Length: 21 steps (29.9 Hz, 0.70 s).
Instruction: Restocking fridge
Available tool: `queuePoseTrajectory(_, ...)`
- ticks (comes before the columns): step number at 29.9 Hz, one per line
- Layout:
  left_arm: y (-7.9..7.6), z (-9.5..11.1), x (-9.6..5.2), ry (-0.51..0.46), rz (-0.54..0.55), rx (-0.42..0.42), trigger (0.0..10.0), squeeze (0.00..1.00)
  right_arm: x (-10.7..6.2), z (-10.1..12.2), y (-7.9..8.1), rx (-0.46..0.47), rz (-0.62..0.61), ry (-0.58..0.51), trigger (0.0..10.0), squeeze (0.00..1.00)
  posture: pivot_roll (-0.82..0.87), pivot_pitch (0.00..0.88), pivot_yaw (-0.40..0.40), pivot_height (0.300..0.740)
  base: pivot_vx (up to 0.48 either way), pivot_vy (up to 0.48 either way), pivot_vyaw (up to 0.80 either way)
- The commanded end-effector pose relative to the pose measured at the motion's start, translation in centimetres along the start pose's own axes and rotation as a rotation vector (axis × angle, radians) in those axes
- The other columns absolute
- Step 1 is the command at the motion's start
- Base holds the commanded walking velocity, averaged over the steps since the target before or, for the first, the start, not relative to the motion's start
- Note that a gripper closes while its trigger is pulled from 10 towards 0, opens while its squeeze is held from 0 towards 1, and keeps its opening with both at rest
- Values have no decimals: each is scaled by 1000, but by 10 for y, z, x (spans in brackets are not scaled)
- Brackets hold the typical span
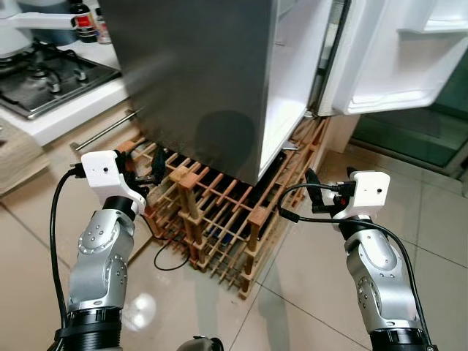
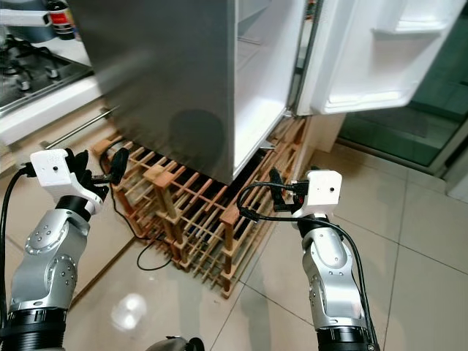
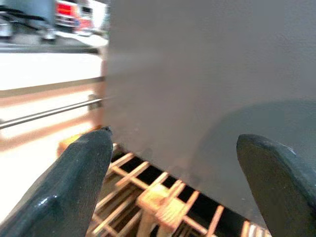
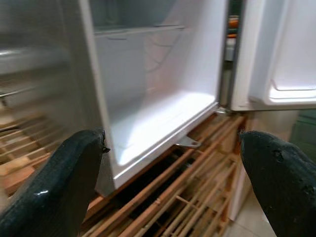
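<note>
The fridge stands ahead with its one door, at right, swung open. The fridge's body shows its grey steel side and a white interior with a bare shelf (image 4: 148,98). The door (image 1: 402,66) shows white empty door bins. Something orange (image 4: 232,22) sits in the narrow gap between the body and the door. My left gripper (image 1: 150,170) is open and holds nothing, low in front of the grey side of the fridge. My right gripper (image 1: 316,194) is open and bare too, near the fridge body's bottom corner.
A wooden lattice wine rack (image 1: 219,219) lies on the floor under the fridge, between my arms. A gas hob (image 1: 44,77) with bottles (image 1: 84,22) tops the counter at far left, with a metal drawer handle (image 1: 106,130) below. Tiled floor (image 1: 439,234) stretches right.
</note>
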<state>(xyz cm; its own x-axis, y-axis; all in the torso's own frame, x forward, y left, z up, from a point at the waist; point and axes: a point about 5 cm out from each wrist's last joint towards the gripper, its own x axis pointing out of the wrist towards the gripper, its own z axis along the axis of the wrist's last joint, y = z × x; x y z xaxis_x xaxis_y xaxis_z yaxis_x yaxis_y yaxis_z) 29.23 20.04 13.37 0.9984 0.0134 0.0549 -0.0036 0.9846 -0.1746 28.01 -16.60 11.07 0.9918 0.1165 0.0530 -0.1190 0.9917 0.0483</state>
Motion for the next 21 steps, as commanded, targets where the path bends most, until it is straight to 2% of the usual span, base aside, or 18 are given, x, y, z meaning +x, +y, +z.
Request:
queuePoseTrajectory(1,3,1,-1,-2,46,33,10000,0,4,2,3,38,13,-7,10000,0,-49,0,54,740,0,0,494)
queuePoseTrajectory(3,7,0,-2,3,78,54,10000,0,4,2,3,56,9,-4,10000,0,-48,0,54,740,0,0,494)
queuePoseTrajectory(5,18,-2,-6,24,156,115,10000,0,6,2,2,114,-4,1,10000,0,-47,0,55,740,0,0,491)
queuePoseTrajectory(10,22,-2,-8,31,193,138,10000,0,8,3,1,105,1,2,10000,0,-42,0,52,740,0,-132,490)
queuePoseTrajectory(13,18,-1,-6,30,186,157,10000,0,9,4,2,72,12,0,10000,0,-41,0,49,740,0,-444,488)
queuePoseTrajectory(15,8,1,-4,15,160,145,10000,0,11,6,1,0,16,-8,10000,0,-41,0,46,740,0,-446,484)
queuePoseTrajectory(16,5,1,-4,14,144,151,10000,0,11,6,0,-8,13,-8,10000,0,-41,0,45,740,0,-431,481)
queuePoseTrajectory(19,1,1,-2,11,126,159,10000,0,11,6,-1,-19,12,-10,10000,0,-40,0,44,740,0,0,481)
queuePoseTrajectory(20,-6,4,-1,-11,93,199,10000,0,12,6,-1,-26,18,-9,10000,0,-41,0,43,740,0,0,475)
queuePoseTrajectory(21,-6,4,-1,-11,93,199,10000,0,12,6,-1,-26,18,-9,10000,0,-41,0,43,740,0,0,475)
